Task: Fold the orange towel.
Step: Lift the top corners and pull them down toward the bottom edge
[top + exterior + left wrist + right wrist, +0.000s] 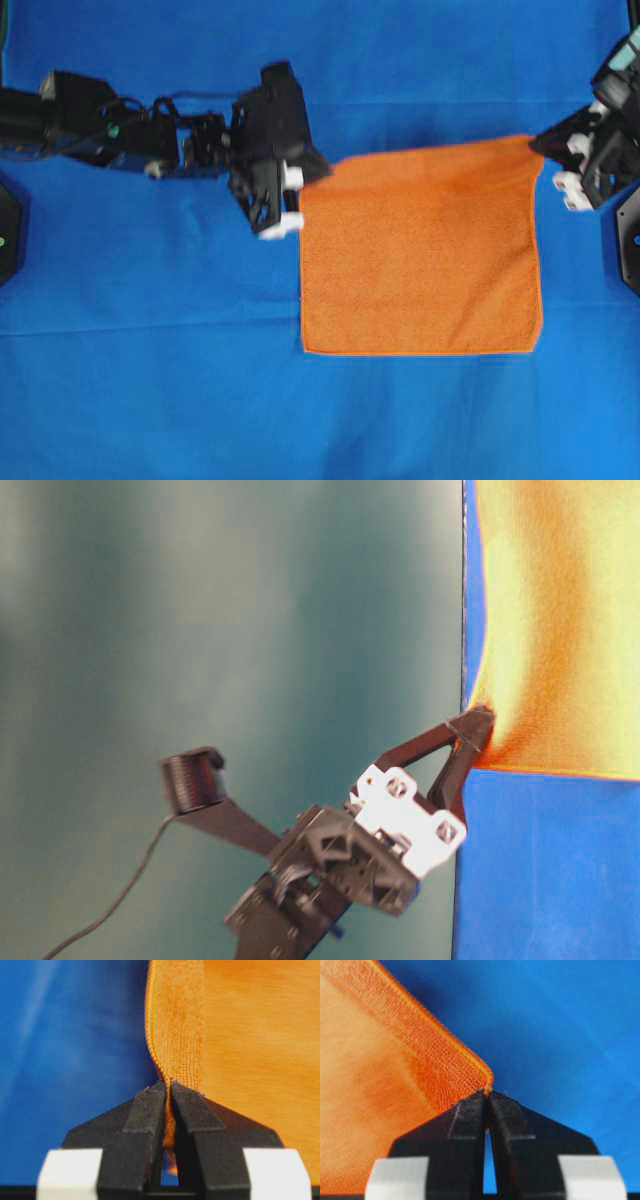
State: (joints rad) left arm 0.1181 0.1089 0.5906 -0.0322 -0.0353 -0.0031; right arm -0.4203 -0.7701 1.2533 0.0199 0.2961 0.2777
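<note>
The orange towel (420,250) lies spread over the blue cloth, its near edge flat and its far edge raised. My left gripper (318,172) is shut on the towel's far left corner; in the left wrist view the orange hem (170,1110) is pinched between the black fingertips (145,1105). My right gripper (537,147) is shut on the far right corner, with the towel's corner (480,1077) nipped at the very tips (487,1092). In the table-level view one gripper (478,720) lifts a corner of the towel (560,630) off the surface.
A blue cloth (150,350) covers the whole table under the towel. The left arm (100,130) stretches in from the left edge and the right arm (615,120) from the right edge. A black cable (110,900) trails behind the arm in the table-level view.
</note>
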